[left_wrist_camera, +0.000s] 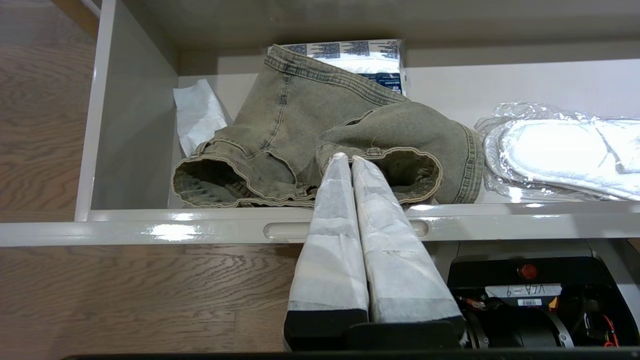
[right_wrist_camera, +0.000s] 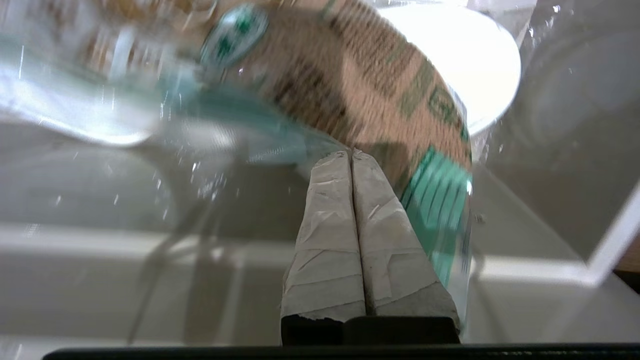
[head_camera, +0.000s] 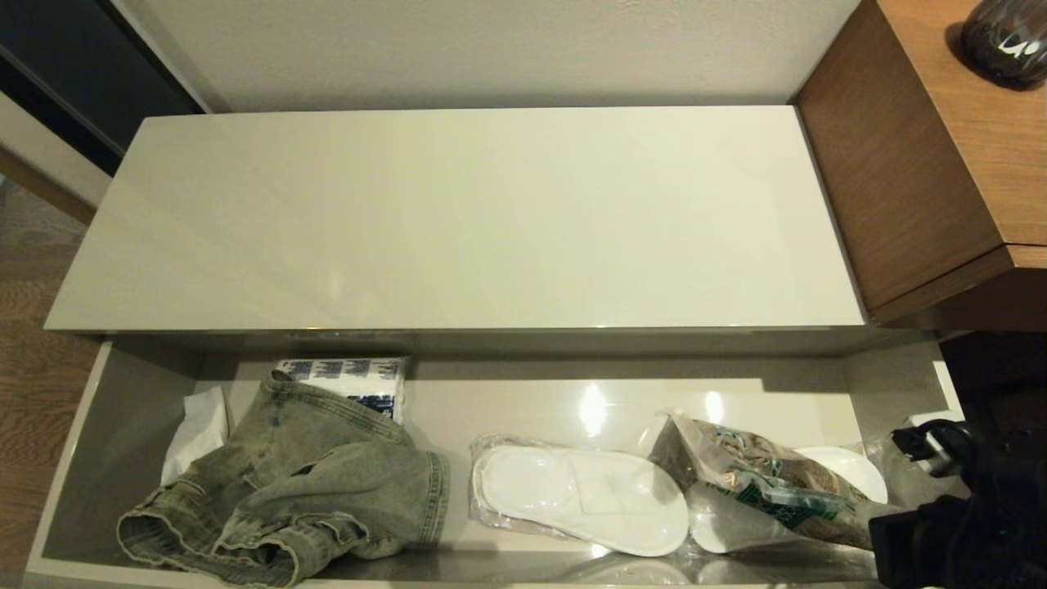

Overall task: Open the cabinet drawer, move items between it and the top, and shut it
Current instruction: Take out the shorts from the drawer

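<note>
Head view shows the long, shallow, glossy cream cabinet drawer (head_camera: 123, 458) pulled fully out beneath the flat cream-white cabinet top (head_camera: 458, 221), which carries nothing. Taking the clear-wrapped white slippers (head_camera: 581, 495) at the drawer's middle as the landmark, the faded grey-green denim garment (head_camera: 303, 483) lies crumpled to their left, partly covering a white-and-blue tissue pack (head_camera: 360, 378) toward the drawer's back, and the clear plastic food bag with a green band and brown contents (head_camera: 769, 483) lies to their right over a second white slipper. The right gripper (right_wrist_camera: 352, 154) sits at the bag's near edge, fingers pressed together and seemingly pinching its film, the bag looking tilted up off the floor. The left gripper (left_wrist_camera: 348, 158) hangs at the drawer's front wall, fingers together with nothing between them, tips short of the denim. The step in hand appears to be lifting the bag out; next it likely needs carrying up and over onto the top without the film slipping free.
</note>
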Robot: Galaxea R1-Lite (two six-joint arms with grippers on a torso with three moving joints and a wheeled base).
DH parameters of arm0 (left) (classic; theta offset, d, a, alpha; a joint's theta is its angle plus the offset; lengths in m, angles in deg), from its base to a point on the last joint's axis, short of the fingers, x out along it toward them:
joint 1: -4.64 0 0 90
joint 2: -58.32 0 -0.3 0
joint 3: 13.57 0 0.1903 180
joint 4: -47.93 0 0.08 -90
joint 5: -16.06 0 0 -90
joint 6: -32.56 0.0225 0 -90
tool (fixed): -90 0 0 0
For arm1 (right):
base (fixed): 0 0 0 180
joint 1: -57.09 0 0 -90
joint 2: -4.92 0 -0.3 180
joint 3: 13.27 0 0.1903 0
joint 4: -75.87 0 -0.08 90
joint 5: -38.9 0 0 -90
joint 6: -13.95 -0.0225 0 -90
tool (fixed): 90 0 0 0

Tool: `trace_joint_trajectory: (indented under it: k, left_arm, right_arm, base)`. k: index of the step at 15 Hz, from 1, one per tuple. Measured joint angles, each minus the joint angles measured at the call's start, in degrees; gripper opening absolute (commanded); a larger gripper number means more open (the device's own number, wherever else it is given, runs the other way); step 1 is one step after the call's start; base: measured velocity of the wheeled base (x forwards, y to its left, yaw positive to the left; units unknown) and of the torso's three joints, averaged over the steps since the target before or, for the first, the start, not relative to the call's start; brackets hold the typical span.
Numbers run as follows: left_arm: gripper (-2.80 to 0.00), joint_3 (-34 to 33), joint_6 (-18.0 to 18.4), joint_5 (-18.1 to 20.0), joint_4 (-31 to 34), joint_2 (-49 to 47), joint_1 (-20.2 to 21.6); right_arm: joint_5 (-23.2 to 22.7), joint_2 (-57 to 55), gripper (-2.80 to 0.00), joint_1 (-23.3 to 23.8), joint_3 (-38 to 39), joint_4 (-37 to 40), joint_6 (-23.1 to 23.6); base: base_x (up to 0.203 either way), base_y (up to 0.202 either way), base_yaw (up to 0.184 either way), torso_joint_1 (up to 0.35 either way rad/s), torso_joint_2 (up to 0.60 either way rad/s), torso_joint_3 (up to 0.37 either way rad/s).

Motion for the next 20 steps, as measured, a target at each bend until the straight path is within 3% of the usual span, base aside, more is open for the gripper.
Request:
trace_joint_trajectory:
  k: [5, 10, 13, 17, 20]
  left_arm:
    - [-2.80, 0.0, 0.0, 0.0, 0.0, 0.0, 0.0]
    - [-2.80, 0.0, 0.0, 0.0, 0.0, 0.0, 0.0]
    - [-2.80, 0.0, 0.0, 0.0, 0.0, 0.0, 0.0]
    - [-2.80, 0.0, 0.0, 0.0, 0.0, 0.0, 0.0]
    - [-2.80, 0.0, 0.0, 0.0, 0.0, 0.0, 0.0]
  right_arm:
    - [7.0, -15.7, -2.80, 0.0, -1.0, -20.5, 0.1]
    - [18.2, -28.4, -2.80, 0.4, -2.8, -41.5, 1.8]
    - [20.6, -28.8, -2.80, 1.7, -2.7, -50.0, 8.3]
    - [20.6, -20.3, -2.80, 2.5, 0.2, -46.9, 11.1]
    - [19.6, -7.1, -2.80, 2.4, 1.1, -36.1, 11.9]
  base:
    - [0.000, 0.000, 0.000, 0.000, 0.00, 0.000]
    - [0.000, 0.000, 0.000, 0.000, 0.00, 0.000]
    - [0.000, 0.000, 0.000, 0.000, 0.00, 0.000]
    - [0.000, 0.000, 0.000, 0.000, 0.00, 0.000]
    - [0.000, 0.000, 0.000, 0.000, 0.00, 0.000]
